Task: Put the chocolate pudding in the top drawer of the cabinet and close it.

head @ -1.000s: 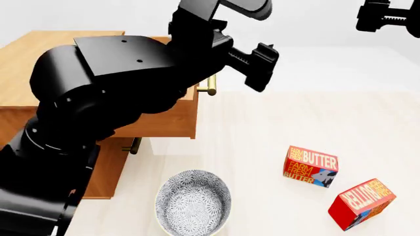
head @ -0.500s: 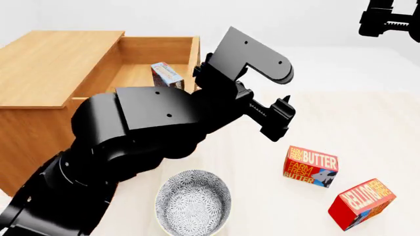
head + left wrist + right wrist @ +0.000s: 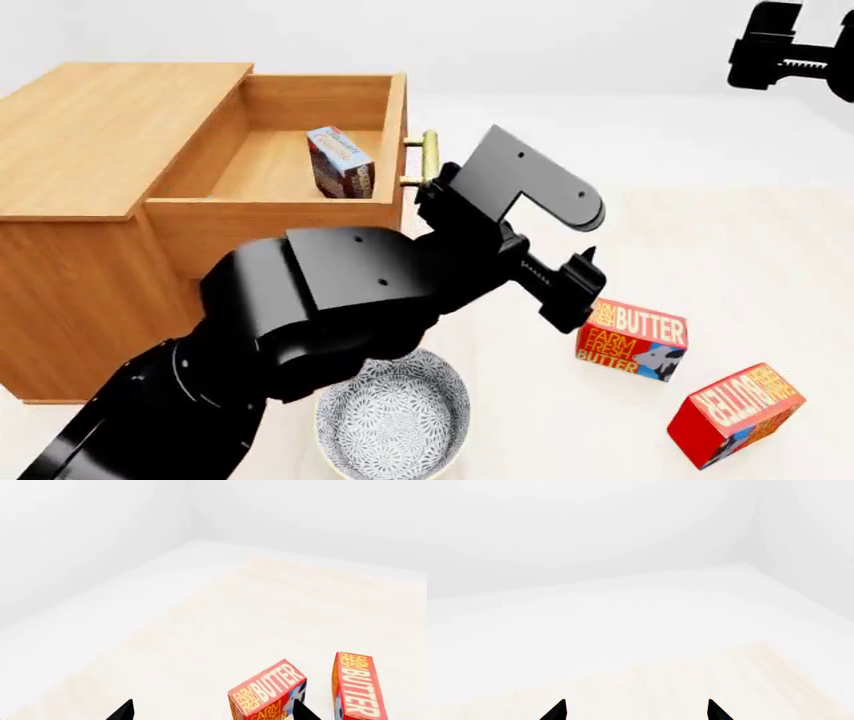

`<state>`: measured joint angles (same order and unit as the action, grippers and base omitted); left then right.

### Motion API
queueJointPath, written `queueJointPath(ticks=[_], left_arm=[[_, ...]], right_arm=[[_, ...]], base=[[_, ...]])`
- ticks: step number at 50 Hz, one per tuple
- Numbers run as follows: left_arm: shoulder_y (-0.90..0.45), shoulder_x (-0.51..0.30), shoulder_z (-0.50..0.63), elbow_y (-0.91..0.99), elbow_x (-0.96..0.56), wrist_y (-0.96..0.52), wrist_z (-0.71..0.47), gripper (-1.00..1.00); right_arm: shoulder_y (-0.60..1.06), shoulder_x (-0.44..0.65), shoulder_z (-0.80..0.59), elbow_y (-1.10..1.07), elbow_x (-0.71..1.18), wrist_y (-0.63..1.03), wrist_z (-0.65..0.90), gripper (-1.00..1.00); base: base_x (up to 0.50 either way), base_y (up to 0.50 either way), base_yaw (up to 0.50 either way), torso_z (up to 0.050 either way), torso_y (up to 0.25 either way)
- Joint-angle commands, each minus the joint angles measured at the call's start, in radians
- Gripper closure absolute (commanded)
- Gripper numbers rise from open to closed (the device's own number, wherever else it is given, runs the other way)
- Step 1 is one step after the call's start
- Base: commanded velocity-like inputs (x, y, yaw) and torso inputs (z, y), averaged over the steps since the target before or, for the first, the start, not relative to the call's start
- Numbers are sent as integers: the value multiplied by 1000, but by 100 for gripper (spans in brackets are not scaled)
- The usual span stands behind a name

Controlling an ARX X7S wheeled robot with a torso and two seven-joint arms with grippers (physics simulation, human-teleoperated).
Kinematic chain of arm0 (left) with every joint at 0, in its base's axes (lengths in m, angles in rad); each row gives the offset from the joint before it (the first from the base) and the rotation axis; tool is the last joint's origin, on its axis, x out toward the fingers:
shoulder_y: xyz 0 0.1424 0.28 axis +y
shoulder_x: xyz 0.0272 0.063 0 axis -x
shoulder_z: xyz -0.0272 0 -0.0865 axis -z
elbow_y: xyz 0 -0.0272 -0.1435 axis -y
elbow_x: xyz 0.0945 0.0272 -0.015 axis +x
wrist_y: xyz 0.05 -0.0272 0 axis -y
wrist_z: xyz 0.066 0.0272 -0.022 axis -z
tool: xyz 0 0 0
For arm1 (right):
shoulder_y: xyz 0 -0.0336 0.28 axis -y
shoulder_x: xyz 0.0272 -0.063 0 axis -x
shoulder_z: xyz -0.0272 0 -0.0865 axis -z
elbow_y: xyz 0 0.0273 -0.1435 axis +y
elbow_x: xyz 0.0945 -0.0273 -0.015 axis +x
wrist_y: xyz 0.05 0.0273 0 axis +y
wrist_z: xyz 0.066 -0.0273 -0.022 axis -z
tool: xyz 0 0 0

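A: Looking at the cabinet (image 3: 94,140), your drawer (image 3: 287,165) stands open with the pudding (image 3: 340,163) inside.

B: So what's left for you?

A: Closing it. The handle (image 3: 424,160) lies just behind your left gripper (image 3: 577,290), its bar crosswise; jaws spread, empty. Your right gripper (image 3: 781,45) hangs well apart, also empty.

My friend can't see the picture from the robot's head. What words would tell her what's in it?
A chocolate pudding box stands inside the open top drawer of a wooden cabinet. The left tool hangs empty above two butter boxes and a patterned bowl.
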<state>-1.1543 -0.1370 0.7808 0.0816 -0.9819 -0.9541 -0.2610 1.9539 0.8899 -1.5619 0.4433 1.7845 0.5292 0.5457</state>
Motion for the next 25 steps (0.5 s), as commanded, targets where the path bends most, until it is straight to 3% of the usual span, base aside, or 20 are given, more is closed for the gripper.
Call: queueJointPath(ticks=[1,25], left_arm=[[17,16,35,-68,42,53,35,-100],[15,30,76,-259,120,156,98,-100]], right_arm=[[-12,0,1,1,-4,-1,0,-100],[-37,15,9,-19,-1,-9,14,-100]], base=[[0,0,0,0,0],[0,0,0,0,0]])
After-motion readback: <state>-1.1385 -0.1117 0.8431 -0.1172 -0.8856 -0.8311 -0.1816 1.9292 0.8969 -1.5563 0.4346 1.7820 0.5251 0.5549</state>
